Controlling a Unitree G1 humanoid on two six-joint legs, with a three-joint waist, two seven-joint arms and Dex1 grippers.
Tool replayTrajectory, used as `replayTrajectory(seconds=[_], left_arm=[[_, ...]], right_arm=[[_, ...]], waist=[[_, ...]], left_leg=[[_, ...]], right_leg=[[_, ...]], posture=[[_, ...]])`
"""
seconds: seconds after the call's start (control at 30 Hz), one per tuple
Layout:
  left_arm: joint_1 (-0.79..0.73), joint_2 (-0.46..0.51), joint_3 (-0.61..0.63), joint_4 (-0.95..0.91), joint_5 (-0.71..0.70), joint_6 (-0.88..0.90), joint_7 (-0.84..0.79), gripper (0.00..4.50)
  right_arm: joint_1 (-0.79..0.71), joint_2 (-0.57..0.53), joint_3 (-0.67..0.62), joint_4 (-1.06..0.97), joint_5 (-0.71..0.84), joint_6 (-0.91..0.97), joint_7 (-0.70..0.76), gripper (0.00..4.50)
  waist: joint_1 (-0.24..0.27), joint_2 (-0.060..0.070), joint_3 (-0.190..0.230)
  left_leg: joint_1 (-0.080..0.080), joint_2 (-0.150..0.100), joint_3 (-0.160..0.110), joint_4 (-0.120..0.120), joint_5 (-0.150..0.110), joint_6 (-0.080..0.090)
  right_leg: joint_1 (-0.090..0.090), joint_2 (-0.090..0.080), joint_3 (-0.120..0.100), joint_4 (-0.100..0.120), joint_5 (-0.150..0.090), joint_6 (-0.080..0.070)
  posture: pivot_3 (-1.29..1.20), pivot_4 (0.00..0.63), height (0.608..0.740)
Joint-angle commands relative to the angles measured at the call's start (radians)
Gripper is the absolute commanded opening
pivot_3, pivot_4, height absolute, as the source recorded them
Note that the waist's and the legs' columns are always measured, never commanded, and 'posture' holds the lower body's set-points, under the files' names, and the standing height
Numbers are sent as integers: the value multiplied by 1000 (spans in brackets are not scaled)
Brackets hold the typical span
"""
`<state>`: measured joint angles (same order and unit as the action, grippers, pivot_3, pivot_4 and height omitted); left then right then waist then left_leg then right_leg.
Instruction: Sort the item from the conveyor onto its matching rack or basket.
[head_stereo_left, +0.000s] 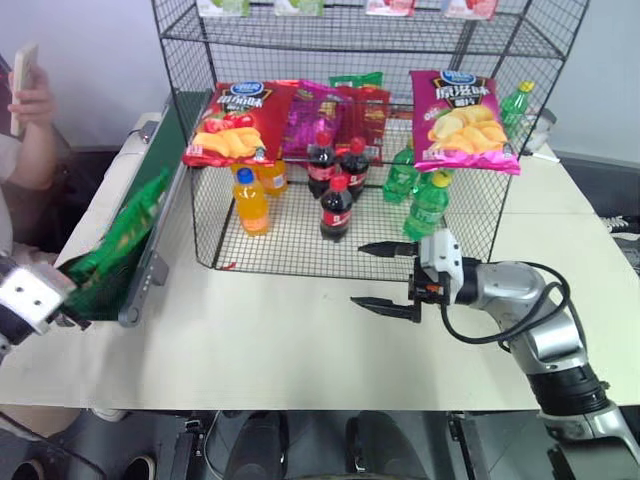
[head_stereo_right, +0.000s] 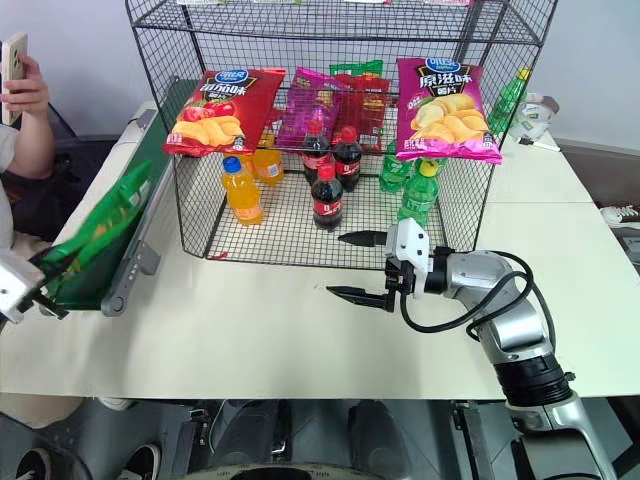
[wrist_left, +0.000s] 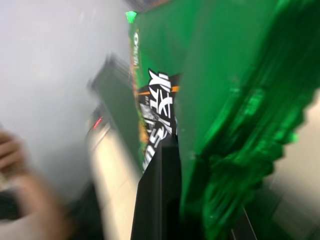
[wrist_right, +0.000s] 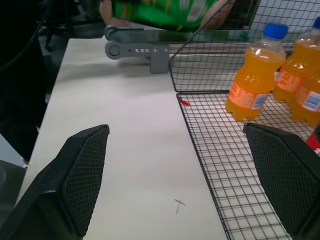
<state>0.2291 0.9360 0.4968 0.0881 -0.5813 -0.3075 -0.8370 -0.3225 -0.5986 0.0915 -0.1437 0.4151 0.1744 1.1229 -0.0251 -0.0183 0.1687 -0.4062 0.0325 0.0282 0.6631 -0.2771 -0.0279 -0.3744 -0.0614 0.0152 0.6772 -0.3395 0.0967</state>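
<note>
The green crisp bag (head_stereo_left: 122, 240) stands tilted at the near end of the conveyor (head_stereo_left: 152, 262), its lower edge pinched in my left gripper (head_stereo_left: 72, 315), which is shut on it. In the left wrist view the bag's crinkled green foil (wrist_left: 235, 100) lies against a black finger (wrist_left: 160, 200). My right gripper (head_stereo_left: 357, 274) hovers open over the table in front of the black wire rack (head_stereo_left: 350, 40), pointing left with nothing between its fingers (wrist_right: 80, 175). The conveyor's grey end (wrist_right: 135, 50) and the green bag (wrist_right: 165, 10) show beyond it.
A red crisp bag (head_stereo_left: 235, 125) and a magenta crisp bag (head_stereo_left: 465, 120) hang on the rack's front. Orange (head_stereo_left: 250, 200), cola (head_stereo_left: 337, 205) and green bottles (head_stereo_left: 425, 205) stand on its lowest tier. A person's hand holding a phone (head_stereo_left: 30, 100) is beside the conveyor at the left.
</note>
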Motion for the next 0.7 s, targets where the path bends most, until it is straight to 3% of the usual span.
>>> replayTrajectory(seconds=[0.03,0.23,0.5,0.7], left_arm=[[124,15,139,-211,-324,299,-149,80],[327,45,312,-448,-716,778,-258,80],[136,-35,99,-610,-848,931,-154,80],[28,0,54,-600,-925,1049,-193,80]], right_arm=[[-12,6,-23,3,7,-23,-1,4500],[-15,6,-39,-8,91,69,21,4500],[-30,-44,-71,-121,395,502,23,4500],[-55,-21,-126,-94,505,616,-10,4500]], waist=[[-8,0,0],[-17,1,1],[-11,1,1],[-16,1,1]], left_leg=[[1,0,0,0,0,0],[2,0,-1,0,0,0],[6,-1,-1,0,0,0],[6,-1,-1,0,0,0]], right_leg=[[0,0,0,0,0,0],[2,1,0,1,0,0],[8,0,0,0,0,0],[7,1,0,0,0,-1]], posture=[[0,150,739],[0,150,739],[0,150,739],[0,150,739]])
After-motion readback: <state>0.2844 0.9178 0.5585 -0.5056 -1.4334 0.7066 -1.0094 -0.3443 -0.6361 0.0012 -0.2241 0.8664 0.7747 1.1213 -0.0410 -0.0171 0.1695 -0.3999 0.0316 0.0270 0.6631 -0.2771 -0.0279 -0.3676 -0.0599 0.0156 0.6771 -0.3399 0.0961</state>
